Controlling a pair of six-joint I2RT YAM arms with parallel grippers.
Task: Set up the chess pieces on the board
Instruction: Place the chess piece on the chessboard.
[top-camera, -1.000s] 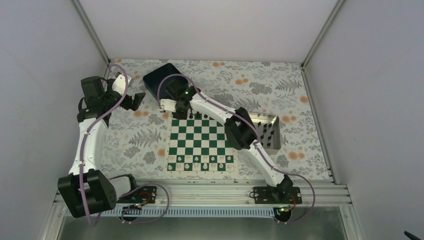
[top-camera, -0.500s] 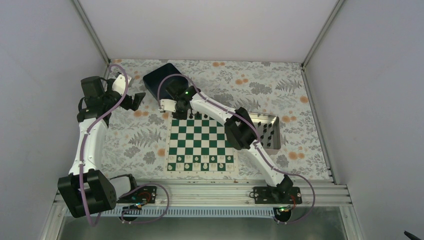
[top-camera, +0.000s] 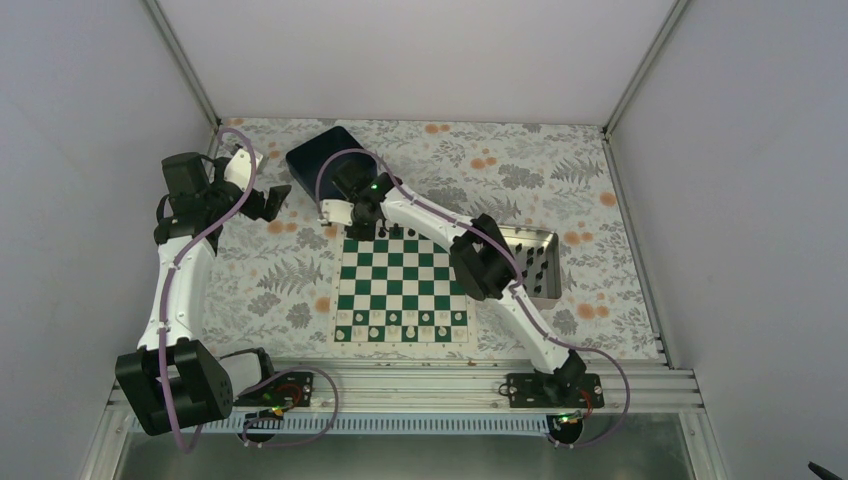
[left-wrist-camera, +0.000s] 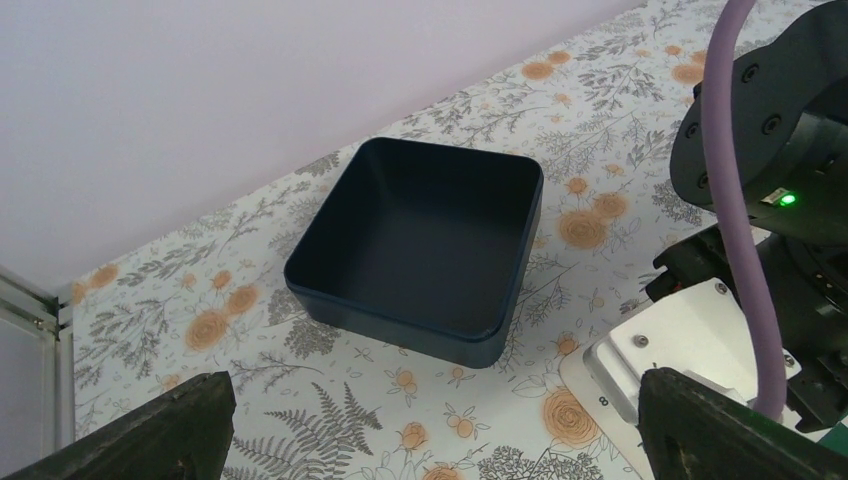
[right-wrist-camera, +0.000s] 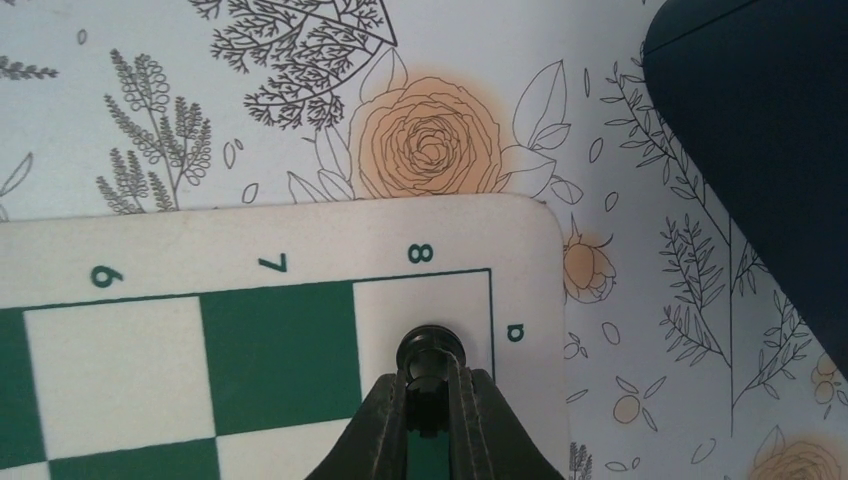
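Note:
The green and white chessboard lies mid-table. White pieces stand along its near rows, and a few black pieces stand on its far row. My right gripper is at the board's far left corner, shut on a black chess piece that stands on the white corner square a8 of the board. My left gripper is open and empty, left of the dark blue bin, above the cloth.
A dark blue square bin, seen empty in the left wrist view, sits beyond the board's far left corner. A silver tray holding several black pieces lies right of the board. The right arm's wrist is close to my left gripper.

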